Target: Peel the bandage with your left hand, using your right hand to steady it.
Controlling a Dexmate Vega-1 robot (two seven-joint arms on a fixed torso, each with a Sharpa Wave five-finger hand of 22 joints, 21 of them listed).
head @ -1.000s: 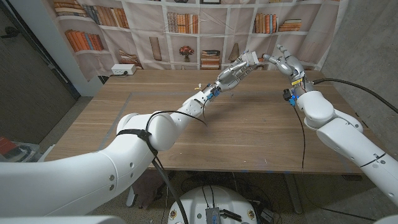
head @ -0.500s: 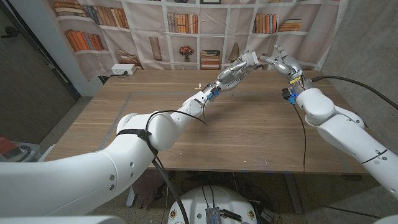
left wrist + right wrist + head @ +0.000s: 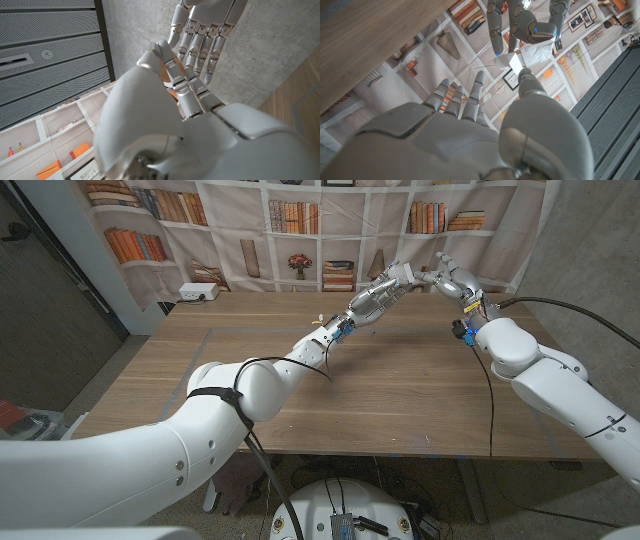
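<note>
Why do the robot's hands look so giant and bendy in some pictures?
In both wrist views the camera sits right behind its own hand, so the left hand and right hand loom large and slightly soft; in the head view they look small, sharp and unevenly lit, with bright glints.

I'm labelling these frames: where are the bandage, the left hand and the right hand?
bandage (image 3: pixel 512 62), right wrist view, its white wrapper.
left hand (image 3: pixel 378 295), head view, back of hand.
right hand (image 3: pixel 455 282), head view, back of hand.
</note>
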